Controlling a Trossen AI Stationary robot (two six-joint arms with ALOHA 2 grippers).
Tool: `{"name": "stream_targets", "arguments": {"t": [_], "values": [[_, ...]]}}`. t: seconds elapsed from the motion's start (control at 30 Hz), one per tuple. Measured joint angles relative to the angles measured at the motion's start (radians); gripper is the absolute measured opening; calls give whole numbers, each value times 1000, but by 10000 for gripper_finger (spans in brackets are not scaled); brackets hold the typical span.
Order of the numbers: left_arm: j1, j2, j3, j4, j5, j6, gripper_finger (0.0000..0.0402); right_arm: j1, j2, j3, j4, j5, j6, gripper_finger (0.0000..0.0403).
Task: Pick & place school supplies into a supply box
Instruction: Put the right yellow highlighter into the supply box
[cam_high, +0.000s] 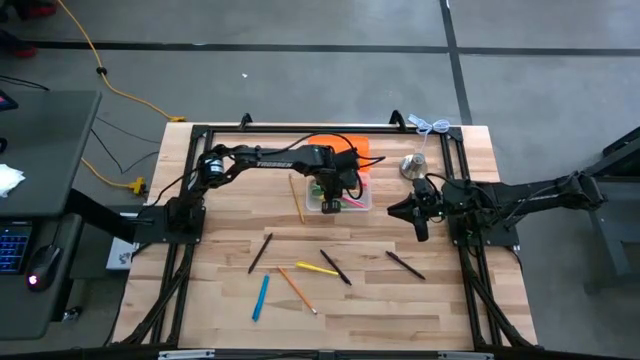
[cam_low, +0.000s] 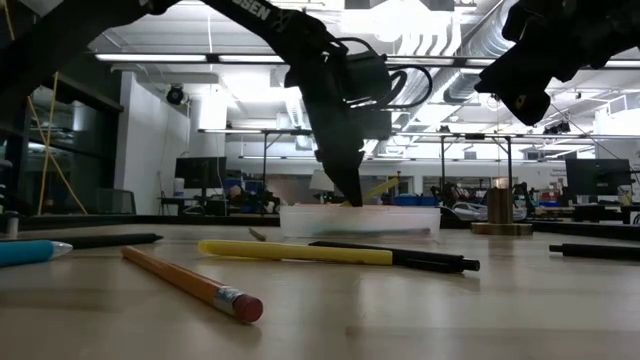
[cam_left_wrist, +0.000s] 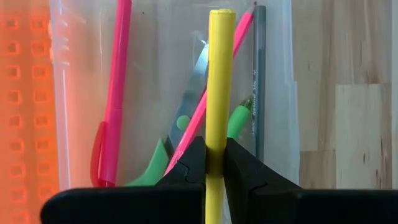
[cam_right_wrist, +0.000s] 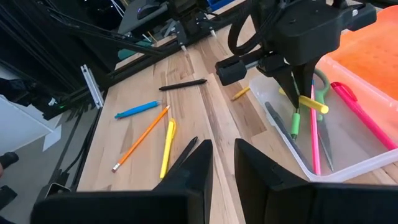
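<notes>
The supply box (cam_high: 340, 196), a clear tub, stands beside its orange lid (cam_high: 346, 148) at the table's far middle. In it lie pink pens (cam_left_wrist: 115, 93), green-handled scissors (cam_left_wrist: 186, 106), a green pen (cam_left_wrist: 237, 119) and a grey pencil (cam_left_wrist: 259, 74). My left gripper (cam_high: 328, 190) hangs over the box, shut on a yellow pen (cam_left_wrist: 219, 81). My right gripper (cam_right_wrist: 224, 163) waits to the right of the box, nearly shut, with nothing between its fingers. Loose pens and pencils lie on the near half of the table. My left gripper pinches the yellow pen's shaft (cam_left_wrist: 215, 152) between its two fingers, short of its middle. The fingers come from above, slanting down into the box's opening. The pen is tilted, its free end (cam_right_wrist: 322, 107) rising past the fingers above the things in the box.
On the wood lie a wooden pencil (cam_high: 297, 200), black pens (cam_high: 260, 252) (cam_high: 335, 267) (cam_high: 405, 264), a blue pen (cam_high: 260, 297), an orange pencil (cam_high: 297, 288) and another yellow pen (cam_high: 316, 268). A silver bell-shaped object (cam_high: 413, 165) stands right of the lid.
</notes>
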Motion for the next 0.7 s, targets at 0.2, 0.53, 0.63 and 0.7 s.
{"name": "stream_targets", "arguments": {"t": [0.2, 0.53, 0.63, 0.7], "values": [[0, 0, 1, -6, 0, 0, 56, 0, 0, 0, 0, 2, 0, 43], [0, 0, 1, -27, -3, 26, 84, 0, 0, 0, 9, 2, 0, 43], [0, 0, 1, -27, -6, 26, 107, 0, 0, 0, 8, 2, 0, 43], [0, 0, 1, -27, -7, 26, 119, 0, 0, 0, 8, 2, 0, 43]]}}
